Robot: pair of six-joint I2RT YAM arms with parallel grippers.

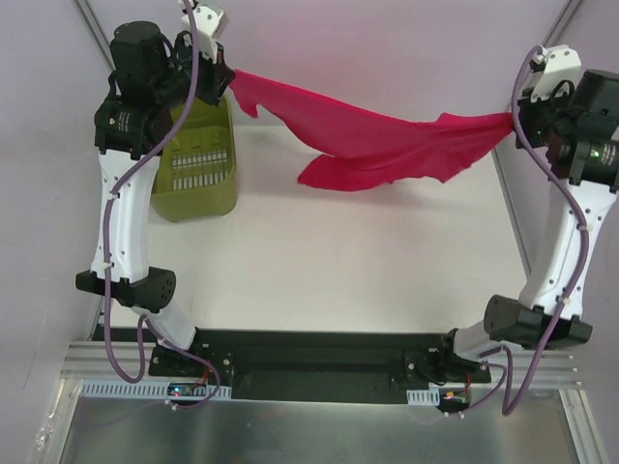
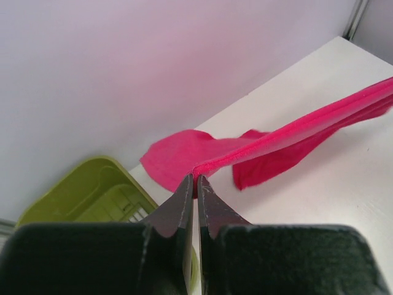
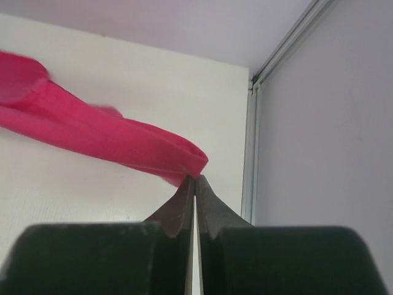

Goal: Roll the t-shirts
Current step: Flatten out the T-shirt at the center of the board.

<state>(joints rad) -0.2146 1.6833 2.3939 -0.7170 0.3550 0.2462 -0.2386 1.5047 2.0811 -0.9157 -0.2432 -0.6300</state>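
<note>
t-shirt (image 1: 387, 145) strung right of green basket (image 1: 218, 193), left gripper (image 2: 196, 179) and right gripper (image 3: 195, 179) each clamped tight on an edge; basket half hidden behind left arm

Both arms reach away from their bases, elbows folded low at the near edge. The left arm (image 1: 121, 222) and right arm (image 1: 566, 242) turn their wrists inward, facing each other well apart. The left jaws and right jaws are each pressed tight, pinching opposite ends of the shirt (image 1: 377, 140).
</note>
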